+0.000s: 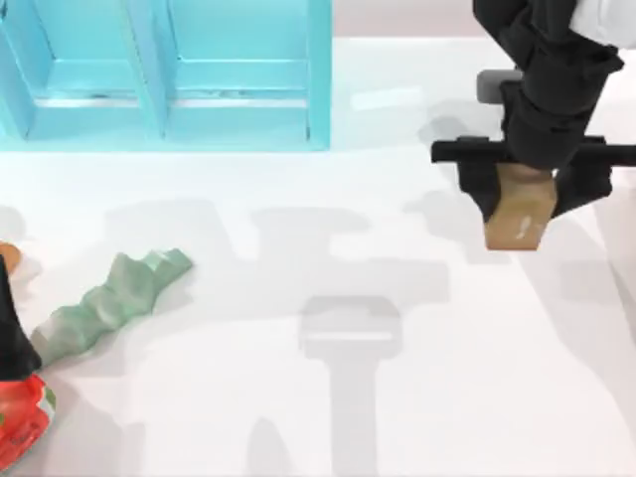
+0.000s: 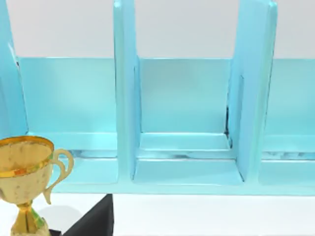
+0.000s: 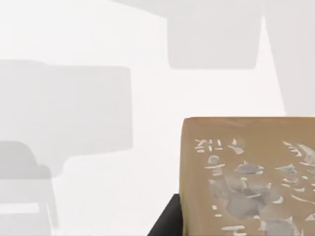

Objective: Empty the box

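At the lower left of the top view you have a red object (image 1: 20,425), cut off by the frame edge, w/ the left arm (image 1: 12,333) dark beside it; its gripper state can't be told. Just above lies a green wavy piece (image 1: 107,303) flat on the white table (image 1: 397,397). At the upper right, the right gripper (image 1: 521,194) is clamped on a tan block (image 1: 519,214), held clear of the table. At the upper left stands the light-blue box (image 1: 179,79), w/ dividers. The left wrist view shows a gold trophy (image 2: 24,182) near the box (image 2: 187,147) front.
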Tool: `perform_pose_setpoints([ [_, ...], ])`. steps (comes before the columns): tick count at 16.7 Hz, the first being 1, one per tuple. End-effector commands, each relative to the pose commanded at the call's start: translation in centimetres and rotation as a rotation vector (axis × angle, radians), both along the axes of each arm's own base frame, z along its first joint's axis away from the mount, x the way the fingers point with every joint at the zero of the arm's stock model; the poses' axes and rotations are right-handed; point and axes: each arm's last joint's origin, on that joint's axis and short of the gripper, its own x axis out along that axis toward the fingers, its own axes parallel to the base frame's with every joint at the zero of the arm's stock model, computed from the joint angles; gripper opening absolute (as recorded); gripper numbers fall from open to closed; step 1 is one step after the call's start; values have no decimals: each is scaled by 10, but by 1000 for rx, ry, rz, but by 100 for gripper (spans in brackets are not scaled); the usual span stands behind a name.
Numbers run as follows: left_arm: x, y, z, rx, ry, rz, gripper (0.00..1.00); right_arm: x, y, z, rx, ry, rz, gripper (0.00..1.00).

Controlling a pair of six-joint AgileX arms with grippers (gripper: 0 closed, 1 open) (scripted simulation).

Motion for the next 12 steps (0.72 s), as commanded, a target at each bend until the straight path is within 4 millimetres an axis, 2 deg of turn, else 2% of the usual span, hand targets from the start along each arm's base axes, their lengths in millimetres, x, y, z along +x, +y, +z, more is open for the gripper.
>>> perform_pose_setpoints([
  [3, 0, 0, 0, 0, 0, 0, 100, -19, 70, -15, 2, 3, 4, 0],
  [6, 0, 0, 0, 0, 0, 0, 100, -37, 111, -25, 2, 5, 10, 0],
  [8, 0, 0, 0, 0, 0, 0, 100, -41, 119, -27, 2, 6, 12, 0],
  [12, 0, 0, 0, 0, 0, 0, 100, -41, 117, -27, 3, 8, 8, 0],
])
